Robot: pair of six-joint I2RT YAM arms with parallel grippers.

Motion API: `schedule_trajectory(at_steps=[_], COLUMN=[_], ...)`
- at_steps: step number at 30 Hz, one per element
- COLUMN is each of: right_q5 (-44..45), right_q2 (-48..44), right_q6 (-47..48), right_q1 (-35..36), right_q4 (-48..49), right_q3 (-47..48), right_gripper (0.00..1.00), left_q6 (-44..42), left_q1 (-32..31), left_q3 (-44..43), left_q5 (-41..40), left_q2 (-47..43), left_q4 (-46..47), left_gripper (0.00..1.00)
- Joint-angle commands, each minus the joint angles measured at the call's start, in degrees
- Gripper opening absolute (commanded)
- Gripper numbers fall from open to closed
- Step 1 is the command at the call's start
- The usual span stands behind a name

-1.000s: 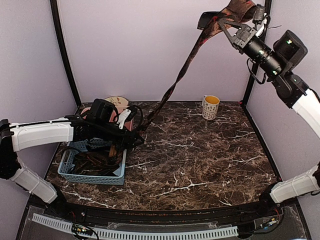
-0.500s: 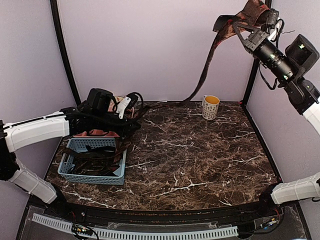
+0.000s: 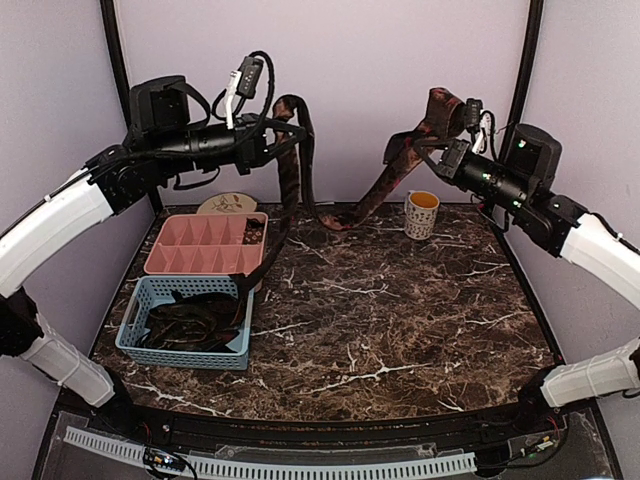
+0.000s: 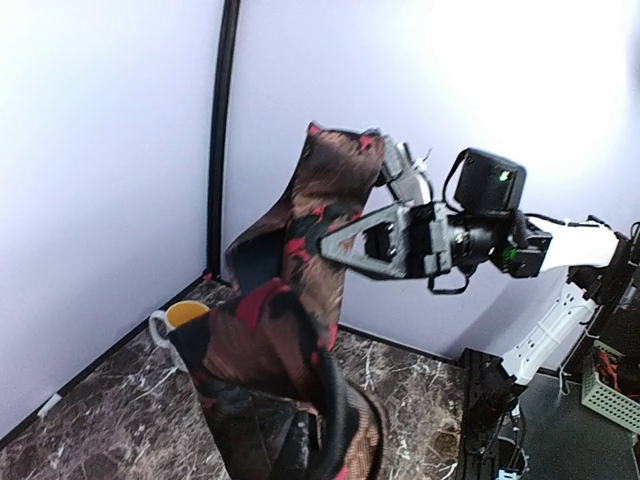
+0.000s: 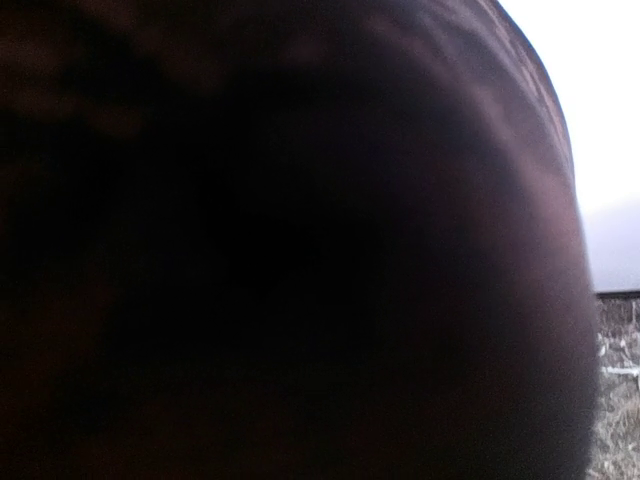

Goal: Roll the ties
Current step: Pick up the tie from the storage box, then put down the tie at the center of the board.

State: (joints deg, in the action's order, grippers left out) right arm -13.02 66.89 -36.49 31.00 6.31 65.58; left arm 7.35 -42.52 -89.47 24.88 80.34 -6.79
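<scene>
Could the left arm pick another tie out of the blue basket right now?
Probably not: its claw is shut on a tie, high above the basket; it must let go first.

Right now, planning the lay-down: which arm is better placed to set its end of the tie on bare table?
Probably right: below the right pincer the tie reaches bare table; the left pincer holds it above the pink tray and basket.
</scene>
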Motion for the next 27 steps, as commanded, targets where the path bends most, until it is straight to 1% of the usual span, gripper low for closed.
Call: schedule_trajectory(at_steps=[1,5,7,12,14,17,20,22,25,27], right_q5=[3.4,7.3,8.7,10.8,11.4,12.6,14.2,15.1,16.6,17.7], right_q2=[-4.1,-7.3,-9.0,-11.1,-12.0,-13.5,-14.4,-14.7,-13.9,-13.7], right_q6=[0.5,0.5,0.0,-1.8,-2.3,-2.6,-2.4,-1.8,-0.8,-1.7], right_q1=[-1.0,-2.8,-3.7,-5.6,-6.6,-7.7,-8.5,-8.7,-8.8,-8.8], right_q4=[0.6,-3.3,-4.5,-6.0,-6.8,-8.1,-10.4,-12.1,-18.5,-23.8], right_q3=[-3.1,-5.6,-7.2,-10.9,-11.8,-12.2,-11.9,-11.9,-11.7,-12.8], right_gripper=[0.00,0.00,0.00,0.00,0.00,0.00,0.00,0.00,0.00,0.00], left_q6=[0.5,-0.9,-1.9,-1.6,-1.1,0.0,-1.6,-1.4,0.7,3.7], left_q1=[-3.5,-7.9,-10.3,-13.7,-14.5,-14.8,-14.7,-14.1,-12.7,-11.1], left_q3=[-5.9,-12.8,-17.7,-34.9,-40.4,-41.9,-38.7,-31.5,-12.3,-0.1], left_q5=[3.7,3.6,3.1,5.0,6.2,6.5,2.3,0.1,-3.2,-4.3], left_q2=[5.8,12.1,15.6,26.4,29.7,30.9,29.0,24.9,16.0,9.7], left_q4=[1.6,1.1,0.8,-1.6,-1.5,1.1,0.1,0.5,3.7,7.0], left_gripper=[0.00,0.00,0.00,0.00,0.00,0.00,0.00,0.00,0.00,0.00])
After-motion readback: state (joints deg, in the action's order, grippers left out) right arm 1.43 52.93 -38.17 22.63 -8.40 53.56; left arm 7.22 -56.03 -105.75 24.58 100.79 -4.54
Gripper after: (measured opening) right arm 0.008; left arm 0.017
